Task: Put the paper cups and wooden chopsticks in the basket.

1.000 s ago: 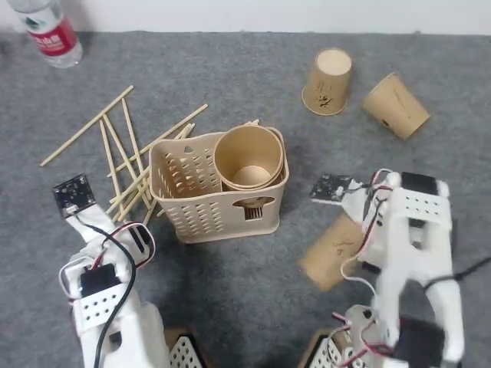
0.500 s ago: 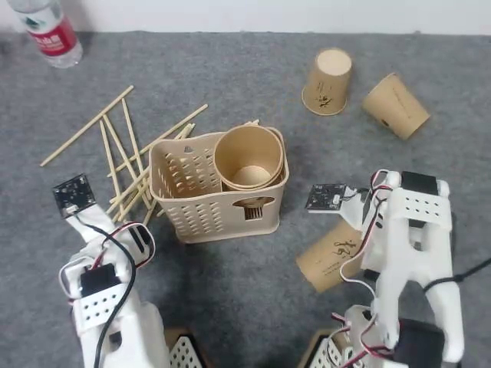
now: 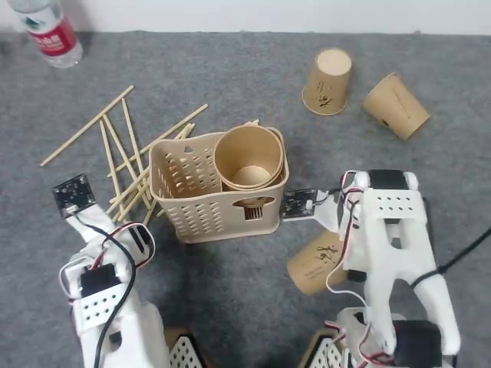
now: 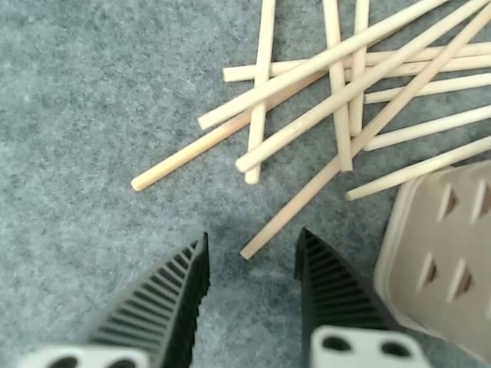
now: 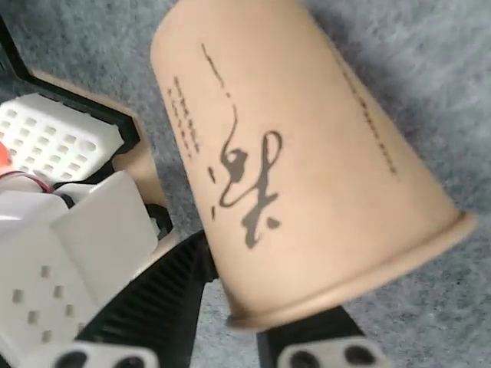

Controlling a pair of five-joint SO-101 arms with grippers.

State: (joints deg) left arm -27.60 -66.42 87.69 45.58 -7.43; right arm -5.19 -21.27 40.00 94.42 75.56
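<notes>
Looking down from the high view, you have the basket (image 3: 192,211) at mid-table, with nested cups (image 3: 249,157) upright in its right half. Chopsticks (image 3: 123,146) lie crisscrossed on the grey mat (image 3: 230,69) to its left, some reaching its wall. A spare cup (image 3: 328,80) stands upside down and a second spare cup (image 3: 395,105) lies on its side near each other at the far right, well apart from the basket, and a bottle (image 3: 47,32) lies in the far left corner. Your right arm (image 3: 391,245) carries a held cup (image 3: 316,262), tilted, just beside the basket's right wall; whether it touches the mat cannot be told. Your left arm (image 3: 100,284) sits near the chopsticks' near ends. Turning to the left wrist view, your left gripper (image 4: 252,249) has its fingers apart over the mat, one chopstick tip between them and the basket's corner beside. Turning to the right wrist view, your right gripper (image 5: 253,307) is clamped on the held cup near its rim
</notes>
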